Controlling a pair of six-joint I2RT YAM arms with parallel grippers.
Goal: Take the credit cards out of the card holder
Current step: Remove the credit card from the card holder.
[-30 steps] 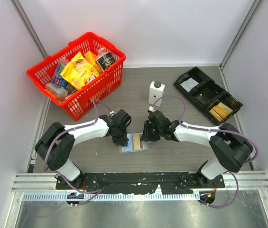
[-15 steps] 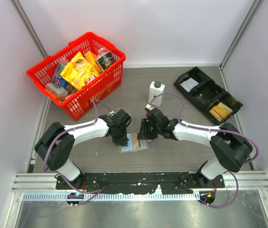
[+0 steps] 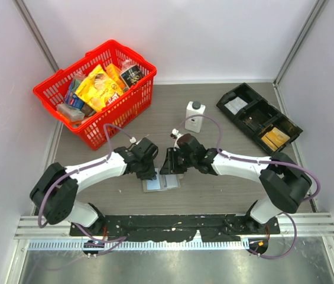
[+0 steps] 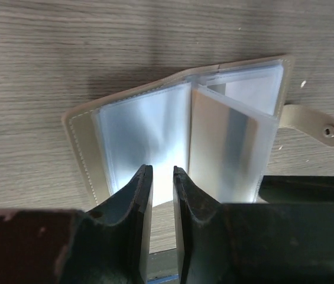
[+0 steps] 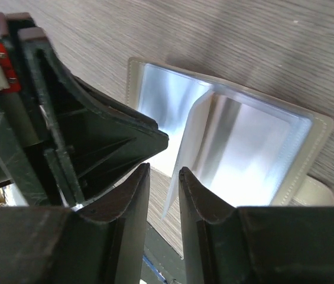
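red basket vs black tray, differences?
The red basket has tall mesh walls; the black tray is low and long, split into compartments. The basket is heaped with packets; the tray holds only a few flat items. The basket sits far left, the tray far right. Both sit skewed and hold goods.

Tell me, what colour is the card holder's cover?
Greyish beige; the card holder shows best in the left wrist view.
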